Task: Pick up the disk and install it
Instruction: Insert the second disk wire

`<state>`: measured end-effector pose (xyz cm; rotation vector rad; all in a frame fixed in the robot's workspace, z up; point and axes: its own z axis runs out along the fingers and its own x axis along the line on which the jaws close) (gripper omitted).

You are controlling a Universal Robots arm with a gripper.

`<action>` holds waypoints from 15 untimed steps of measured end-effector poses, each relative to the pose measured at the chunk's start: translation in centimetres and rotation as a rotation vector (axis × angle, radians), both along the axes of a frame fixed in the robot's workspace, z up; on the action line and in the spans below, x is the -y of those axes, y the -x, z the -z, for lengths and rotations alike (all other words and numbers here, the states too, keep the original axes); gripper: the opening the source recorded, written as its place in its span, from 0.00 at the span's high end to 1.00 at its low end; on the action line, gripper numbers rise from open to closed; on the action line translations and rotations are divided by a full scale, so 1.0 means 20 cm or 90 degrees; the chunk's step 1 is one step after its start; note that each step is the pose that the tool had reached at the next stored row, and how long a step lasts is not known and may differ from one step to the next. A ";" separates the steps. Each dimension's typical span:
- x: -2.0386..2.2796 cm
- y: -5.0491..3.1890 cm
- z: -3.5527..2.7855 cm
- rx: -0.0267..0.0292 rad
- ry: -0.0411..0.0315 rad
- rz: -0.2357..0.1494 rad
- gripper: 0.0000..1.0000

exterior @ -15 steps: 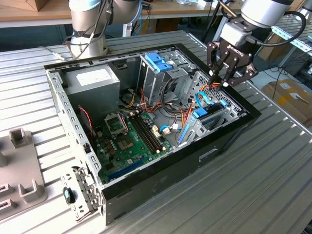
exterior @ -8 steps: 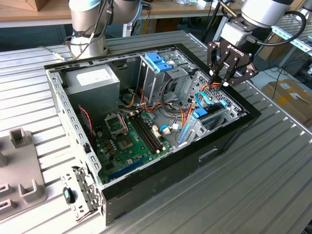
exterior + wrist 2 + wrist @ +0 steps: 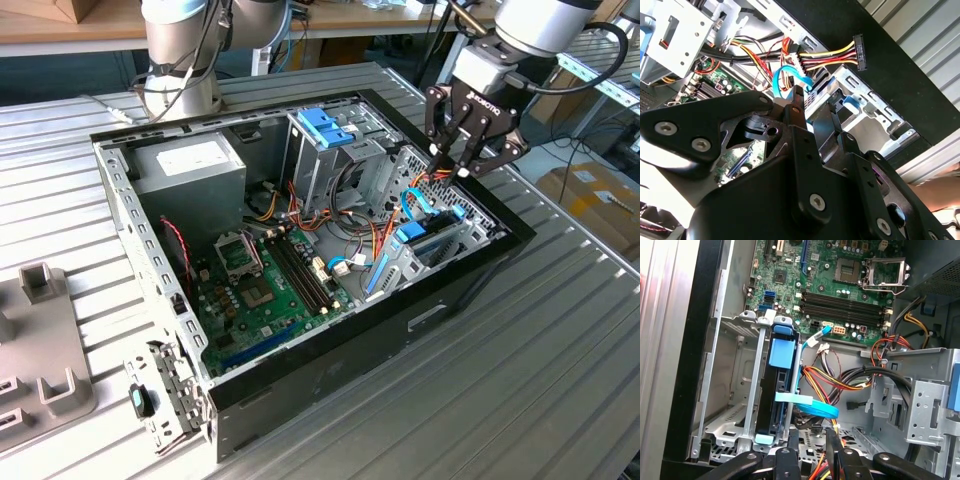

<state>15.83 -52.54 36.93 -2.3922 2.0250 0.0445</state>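
Note:
The disk (image 3: 432, 240) stands on edge in the metal drive bay (image 3: 470, 225) at the corner of the open computer case on the exterior view's right. In the first wrist view the disk's (image 3: 771, 400) dark body shows between blue carrier rails, with a blue tab on top. A light-blue data cable (image 3: 807, 405) crosses in front of it. My gripper (image 3: 460, 172) hangs just above the bay and touches nothing. Its fingertips (image 3: 832, 442) stand a narrow gap apart in both wrist views, with nothing between them. In the second wrist view the gripper (image 3: 812, 115) is over the cables.
A tall metal cage with a blue bracket (image 3: 325, 125) rises in the middle of the case. The motherboard (image 3: 265, 280) and power supply (image 3: 190, 165) lie to its left in the exterior view. Loose yellow, red and black power cables (image 3: 835, 50) hang near the bay. Grey fixtures (image 3: 40, 290) sit on the table.

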 end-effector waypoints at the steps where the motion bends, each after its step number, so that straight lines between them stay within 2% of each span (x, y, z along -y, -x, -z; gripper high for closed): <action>1: 0.000 -0.003 0.000 0.0000 0.0000 -0.002 0.64; 7: -0.001 -0.036 0.000 0.0000 0.0000 -0.027 0.64; 11: -0.003 -0.086 0.000 0.0000 0.0000 -0.054 0.64; 15: -0.003 -0.088 0.000 0.0000 0.0000 -0.056 0.64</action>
